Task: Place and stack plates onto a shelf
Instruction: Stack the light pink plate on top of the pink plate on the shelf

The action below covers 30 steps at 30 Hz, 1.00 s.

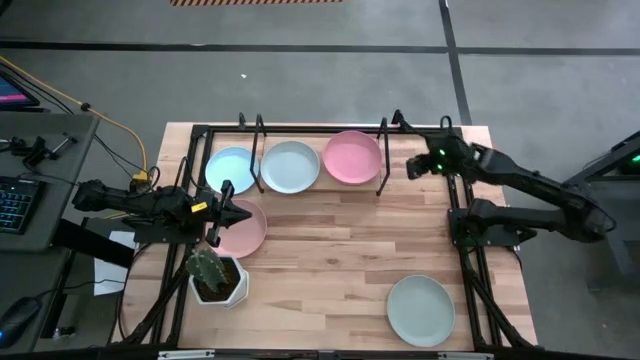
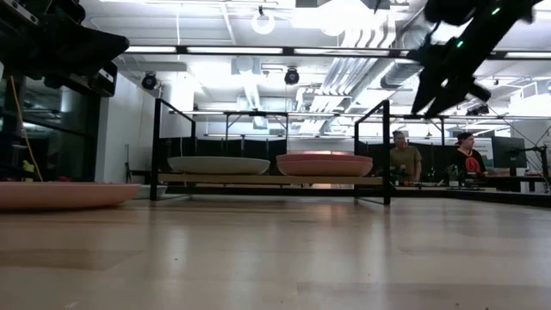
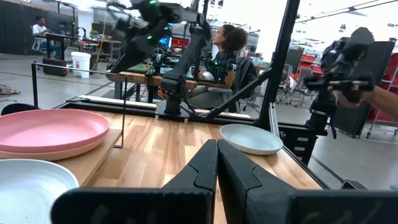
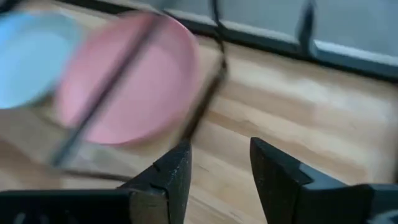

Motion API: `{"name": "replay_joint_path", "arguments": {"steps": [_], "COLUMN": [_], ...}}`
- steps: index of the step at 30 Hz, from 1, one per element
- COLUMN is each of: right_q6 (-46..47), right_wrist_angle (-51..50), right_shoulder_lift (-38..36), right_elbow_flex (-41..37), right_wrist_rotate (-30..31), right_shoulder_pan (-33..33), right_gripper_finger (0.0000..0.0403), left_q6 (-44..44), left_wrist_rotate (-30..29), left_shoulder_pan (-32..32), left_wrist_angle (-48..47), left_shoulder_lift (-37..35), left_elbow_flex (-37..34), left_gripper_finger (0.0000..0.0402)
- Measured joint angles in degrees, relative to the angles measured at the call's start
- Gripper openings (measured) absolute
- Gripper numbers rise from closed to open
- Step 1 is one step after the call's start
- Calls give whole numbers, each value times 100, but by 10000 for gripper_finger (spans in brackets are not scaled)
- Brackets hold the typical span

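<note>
Left claw (image 1: 238,213) over wooden table (image 1: 340,255)

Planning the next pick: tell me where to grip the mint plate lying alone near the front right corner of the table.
Grip the mint plate by its raised rim, probably the edge nearest the right gripper, descending from above: it lies flat and shallow with open table around it.

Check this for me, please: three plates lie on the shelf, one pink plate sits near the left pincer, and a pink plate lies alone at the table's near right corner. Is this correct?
Not quite. The high view shows the lone plate at the near right corner is pale mint green, not pink. The rest holds: three plates lie on the shelf, and the pink plate sits by the left pincer.
</note>
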Motion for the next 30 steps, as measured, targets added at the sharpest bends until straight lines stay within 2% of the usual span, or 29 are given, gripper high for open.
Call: {"name": "replay_joint_path", "arguments": {"steps": [3, 5, 8, 12, 14, 16, 18, 21, 30], "right_q6": [84, 67, -112, -801, -1205, -1569, -1881, -2170, -2303], "right_wrist_angle": [535, 1351, 3200, 6510, 7910, 8778, 9095, 8934, 8667], "right_shoulder_lift": [-583, -921, -1275, -1245, -1157, -1080, -1054, -1054, -1050], "right_elbow_flex": [-359, -832, -1859, -3261, -3737, -3994, -4057, -3974, -3684], "right_wrist_rotate": [221, 284, 310, 304, 301, 306, 306, 313, 68], "right_shoulder_pan": [695, 1209, 1934, 2646, 2869, 3035, 3154, 3262, 3272], "right_gripper_finger": [134, 123, 100, 62, 38, 13, 5, 9, 7], "left_q6": [2, 0, -3, -155, -153, -149, -149, 37, 348], "left_wrist_rotate": [-2, 0, 0, 0, 0, 0, 0, -1, -2], "left_shoulder_pan": [0, 0, 0, 0, 1, 0, 1, 1, 2], "left_wrist_angle": [0, 0, 2, 0, 2, 2, 4, 10, 1], "left_shoulder_lift": [-2, -2, -2, 0, -2, 0, -2, -2, 0], "left_elbow_flex": [0, 0, 0, 0, 0, 0, 0, 1, 1], "left_gripper_finger": [3, 3, 3, 3, 3, 3, 3, 3, 3]}}
